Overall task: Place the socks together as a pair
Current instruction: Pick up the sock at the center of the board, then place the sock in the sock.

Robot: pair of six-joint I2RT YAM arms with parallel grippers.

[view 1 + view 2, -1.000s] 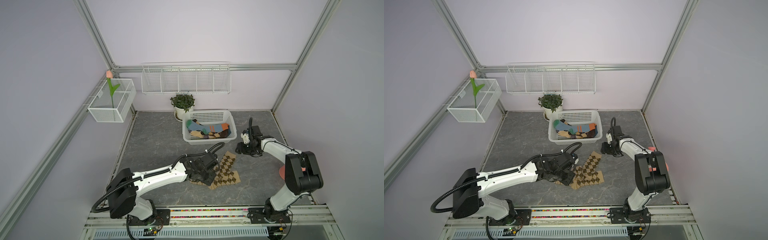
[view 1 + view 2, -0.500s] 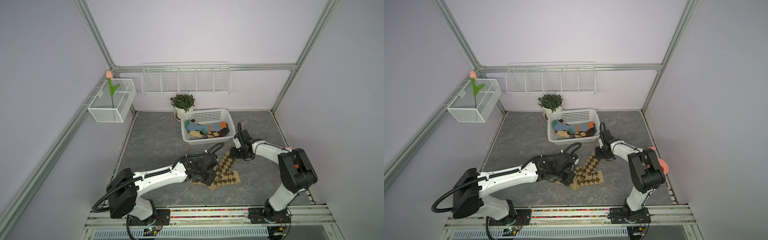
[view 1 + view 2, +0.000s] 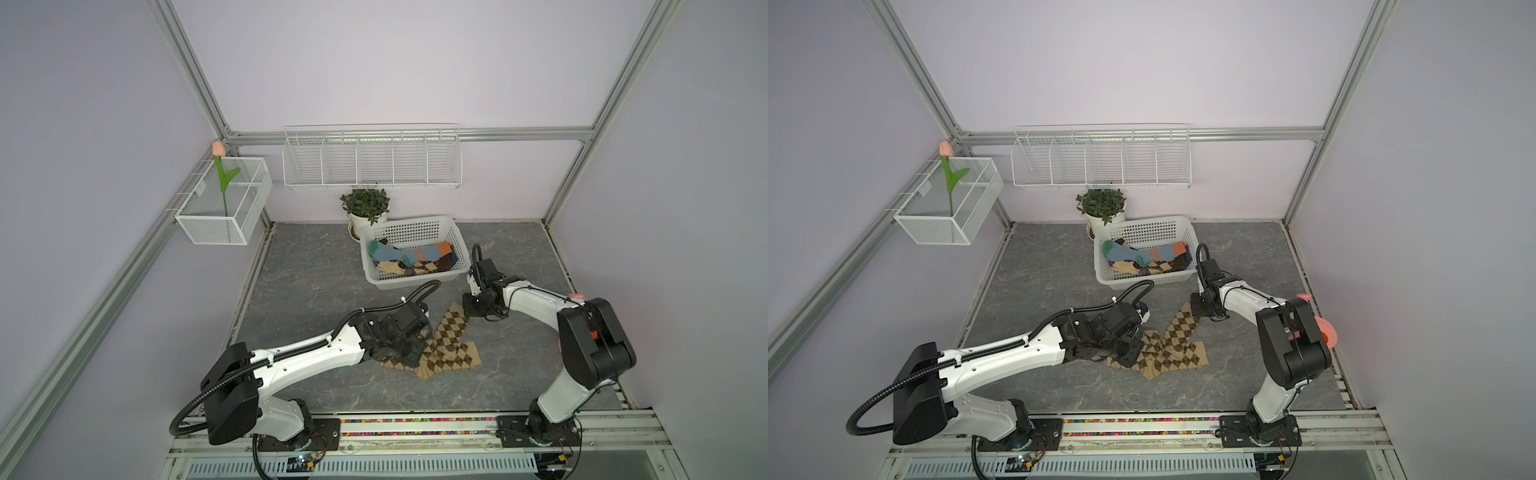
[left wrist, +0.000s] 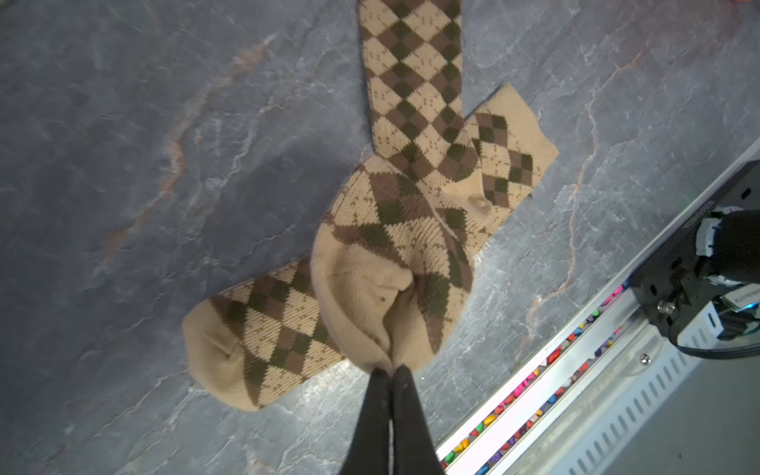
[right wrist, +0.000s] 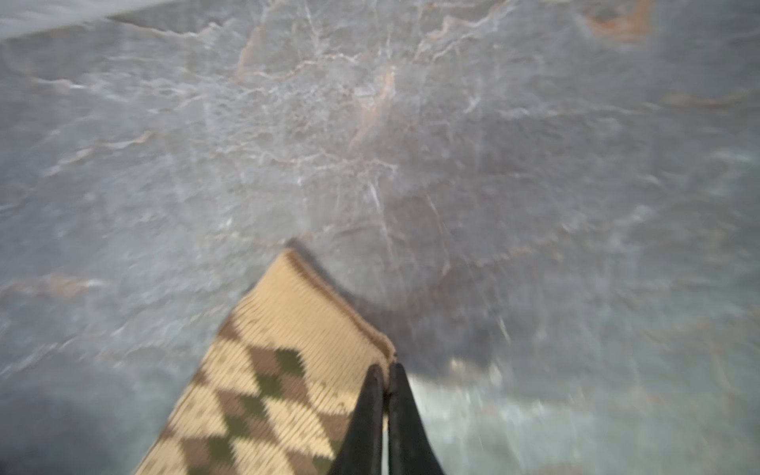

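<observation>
On the grey table [image 3: 311,282], tan argyle socks [image 3: 446,345] lie crossed, one bunched.

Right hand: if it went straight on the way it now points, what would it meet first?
The right hand is shut on the cuff corner of a tan argyle sock. Straight on, it would probably press that cuff into the grey table; depth is unclear.

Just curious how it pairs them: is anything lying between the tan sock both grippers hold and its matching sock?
Nothing visible. The held tan sock lies across its mate; the left gripper pinches its foot, the right gripper its cuff.
</observation>
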